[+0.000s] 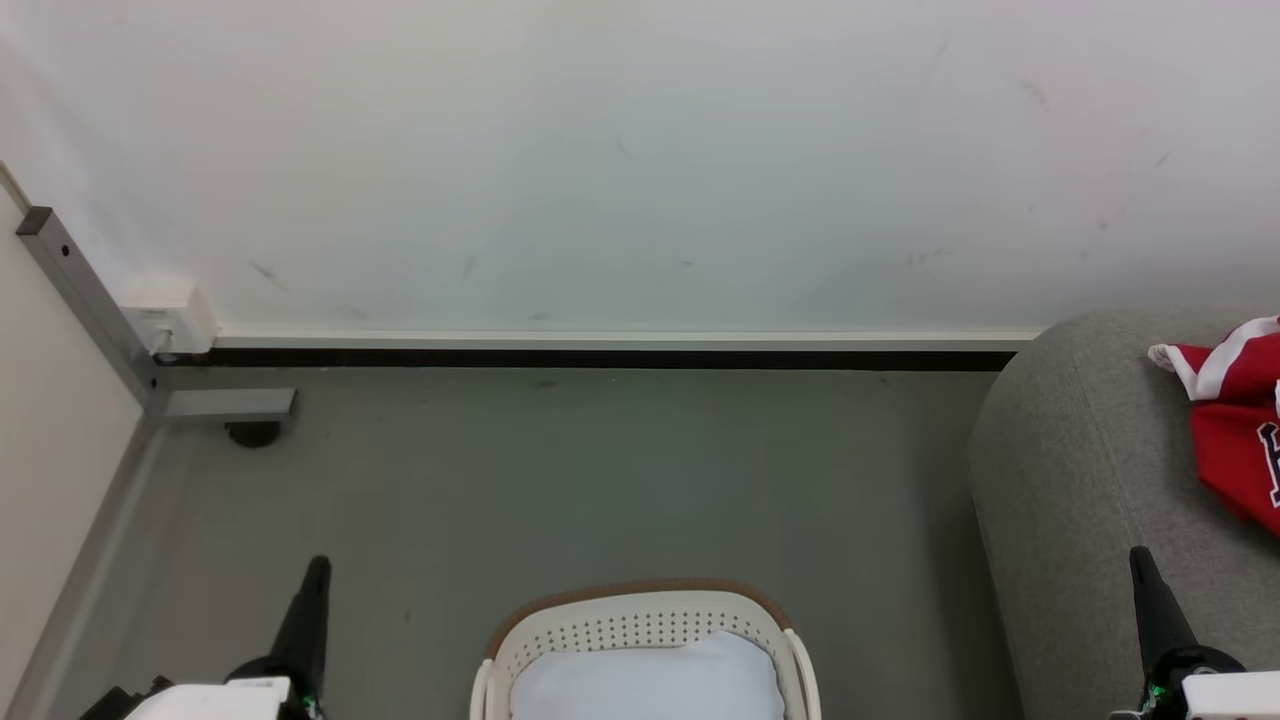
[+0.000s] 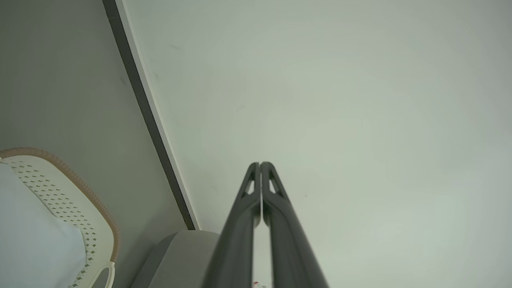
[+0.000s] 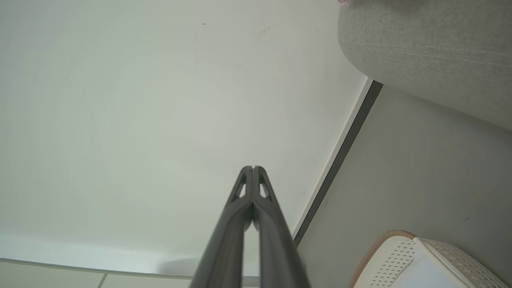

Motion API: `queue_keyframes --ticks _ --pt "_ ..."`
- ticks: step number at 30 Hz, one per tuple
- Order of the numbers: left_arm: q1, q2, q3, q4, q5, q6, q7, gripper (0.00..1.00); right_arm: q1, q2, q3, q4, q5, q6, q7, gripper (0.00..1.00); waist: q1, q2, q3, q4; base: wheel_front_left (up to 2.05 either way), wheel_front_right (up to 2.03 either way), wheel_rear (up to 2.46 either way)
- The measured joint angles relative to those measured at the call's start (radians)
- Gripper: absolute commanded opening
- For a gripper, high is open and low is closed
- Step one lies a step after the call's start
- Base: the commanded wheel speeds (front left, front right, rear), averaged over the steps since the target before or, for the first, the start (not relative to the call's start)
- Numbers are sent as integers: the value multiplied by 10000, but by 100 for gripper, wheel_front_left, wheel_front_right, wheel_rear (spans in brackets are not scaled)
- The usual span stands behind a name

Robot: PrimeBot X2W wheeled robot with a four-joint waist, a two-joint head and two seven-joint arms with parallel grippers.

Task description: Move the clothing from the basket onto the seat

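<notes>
On the grey floor (image 1: 600,480), at the near middle of the head view, stands the basket (image 1: 640,605). Its brown rim is turned toward the white wall (image 1: 640,150), and a plain white pad (image 1: 645,680) lies inside it. To the right the seat (image 1: 1080,480) rises near the basket but apart from it. The red clothing (image 1: 1235,420) with white trim lies crumpled on top of the seat at the far right, partly cut off by the view's edge. The left gripper (image 1: 318,570) points up at the near left over the floor, and the right gripper (image 1: 1140,560) points up at the near right in front of the seat. In each wrist view the two dark fingers (image 2: 240,224) meet at the tips, closed on nothing. A grey metal leg (image 1: 90,300) stands against the wall at the far left.
</notes>
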Motion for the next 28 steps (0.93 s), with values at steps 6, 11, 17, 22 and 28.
queue_keyframes --ticks 6,11,17,22,28 --pt "-90 -17 56 -8 -389 -17 128 0 -86 0 -56 -15 433 0 117 0 0 0 37 42 0 0 0" --pt "-184 -31 100 -13 -731 -27 215 0 -156 4 -102 -29 744 0 205 0 0 0 67 76 0 0 0" --pt "-255 -42 148 -17 -1024 -29 307 0 -192 4 -169 -36 1170 0 314 0 0 0 103 116 0 0 0" --pt "-270 -46 161 -19 -1108 -31 314 0 -204 8 -198 -44 1248 0 362 0 0 0 110 126 0 0 0" --pt "-271 -48 161 -19 -1108 -31 316 0 -206 13 -213 -44 1246 0 366 0 0 0 110 126 0 0 0"
